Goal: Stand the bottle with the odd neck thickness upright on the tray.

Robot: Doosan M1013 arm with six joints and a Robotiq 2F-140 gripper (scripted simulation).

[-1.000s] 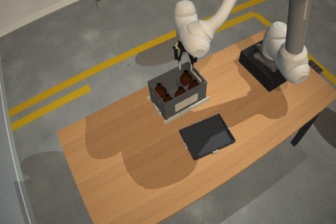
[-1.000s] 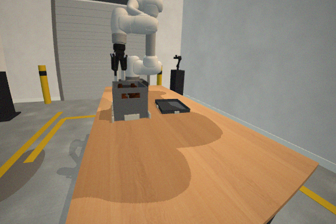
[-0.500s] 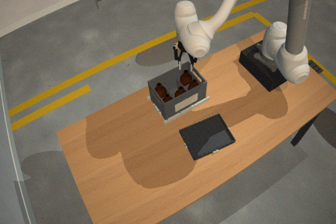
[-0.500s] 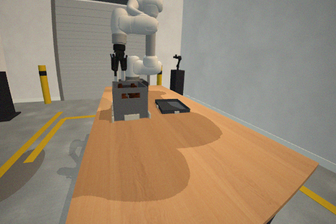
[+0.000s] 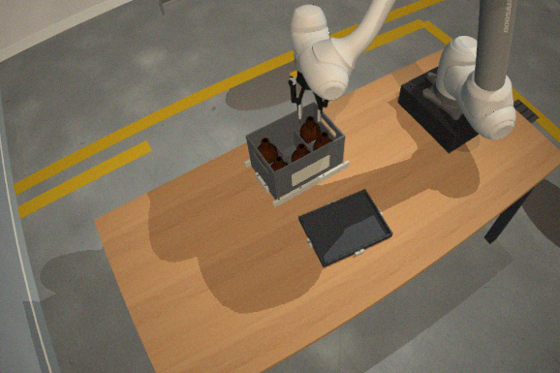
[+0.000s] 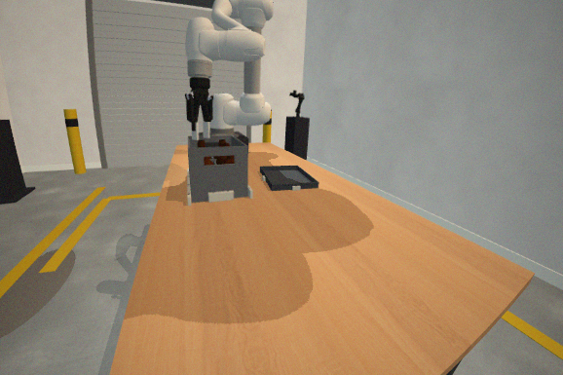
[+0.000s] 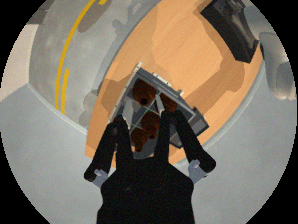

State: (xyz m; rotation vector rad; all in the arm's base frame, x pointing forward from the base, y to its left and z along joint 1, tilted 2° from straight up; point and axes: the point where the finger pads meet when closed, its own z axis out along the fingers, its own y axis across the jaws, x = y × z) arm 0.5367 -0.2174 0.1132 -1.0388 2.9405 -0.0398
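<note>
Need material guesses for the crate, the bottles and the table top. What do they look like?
Crate: probably matte grey plastic; flat, even colour, molded-looking handle cutouts.
Bottles: likely brown glass, maybe plastic; dark amber colour, faint highlights.
Table top: wood or wood-look laminate, satin at most; long grain streaks, no sharp reflections.
</note>
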